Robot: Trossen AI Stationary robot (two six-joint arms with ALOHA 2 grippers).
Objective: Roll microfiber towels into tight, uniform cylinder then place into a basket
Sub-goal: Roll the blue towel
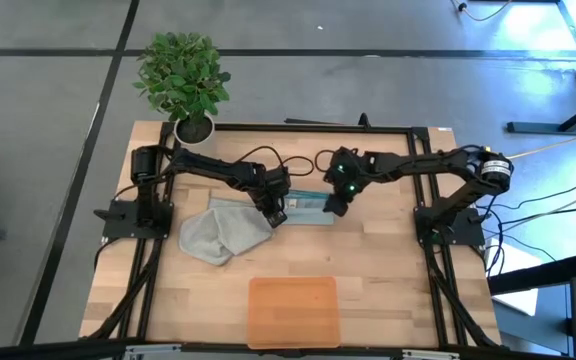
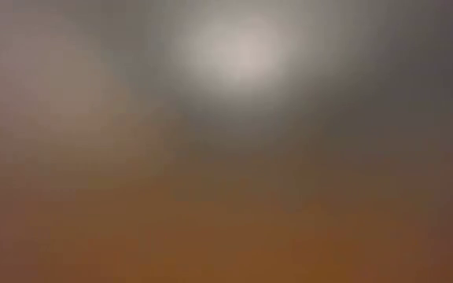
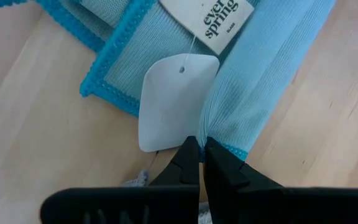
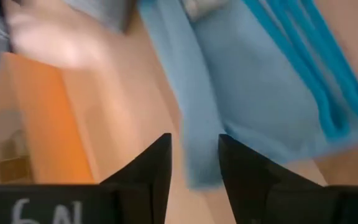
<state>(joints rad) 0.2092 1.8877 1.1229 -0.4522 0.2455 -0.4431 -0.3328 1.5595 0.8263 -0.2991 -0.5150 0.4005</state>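
High view | left pincer point(image 3: 199, 155) clamped on blue towel point(image 3: 253, 81) | right pincer point(image 4: 194, 158) apart above it

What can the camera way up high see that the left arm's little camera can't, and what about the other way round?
Only the high view shows the grey towel, the orange basket, the potted plant and the right gripper at the blue towel's other end.

Only the left wrist view shows the white paper tag and printed label on the towel, and the fingers pinched shut on its edge.

Both show the blue towel lying on the wooden table and the left gripper on it.
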